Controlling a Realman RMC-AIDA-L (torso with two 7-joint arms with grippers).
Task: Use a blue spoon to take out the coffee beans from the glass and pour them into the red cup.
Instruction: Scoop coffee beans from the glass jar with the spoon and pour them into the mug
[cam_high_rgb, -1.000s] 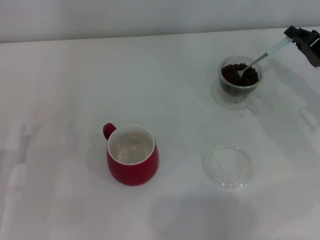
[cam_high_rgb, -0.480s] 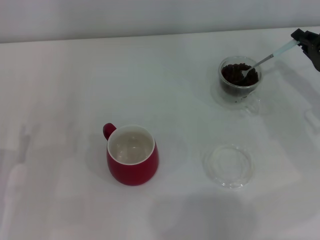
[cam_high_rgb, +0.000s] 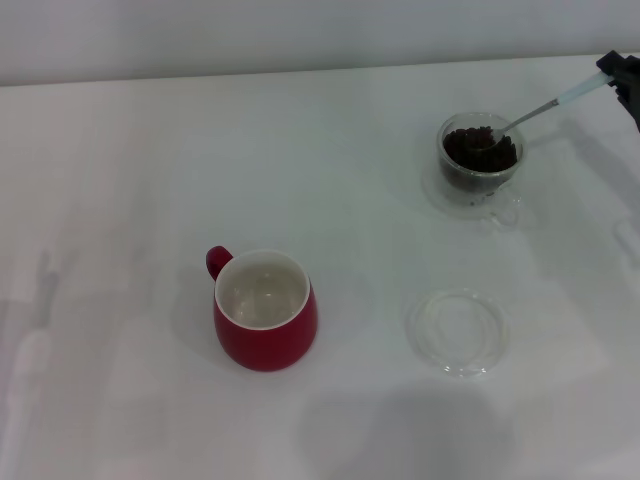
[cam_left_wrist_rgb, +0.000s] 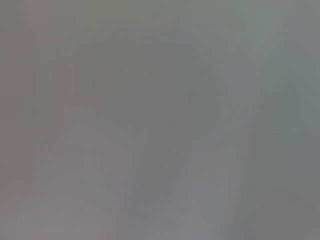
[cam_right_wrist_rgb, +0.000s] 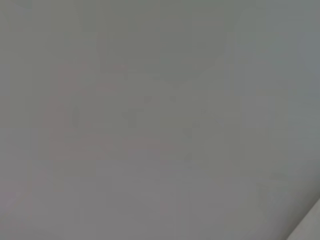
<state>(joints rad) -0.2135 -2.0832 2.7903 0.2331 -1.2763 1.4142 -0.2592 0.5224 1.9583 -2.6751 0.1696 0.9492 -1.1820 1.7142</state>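
In the head view the glass (cam_high_rgb: 481, 160) stands at the far right of the table, filled with dark coffee beans (cam_high_rgb: 478, 148). The blue spoon (cam_high_rgb: 545, 106) slants up out of it, its metal bowl lying on the beans and its pale handle running to the right edge. There my right gripper (cam_high_rgb: 619, 76) is shut on the handle's end, mostly cut off by the frame. The red cup (cam_high_rgb: 264, 311) sits near the middle-left front, white inside, handle pointing back-left. My left gripper is out of view. Both wrist views show only blank grey.
A flat clear glass saucer (cam_high_rgb: 457, 331) lies on the white table in front of the glass, to the right of the red cup. The table's back edge meets a pale wall.
My right gripper has drawn back to the right. The spoon's handle followed and its bowl has shifted slightly in the beans.
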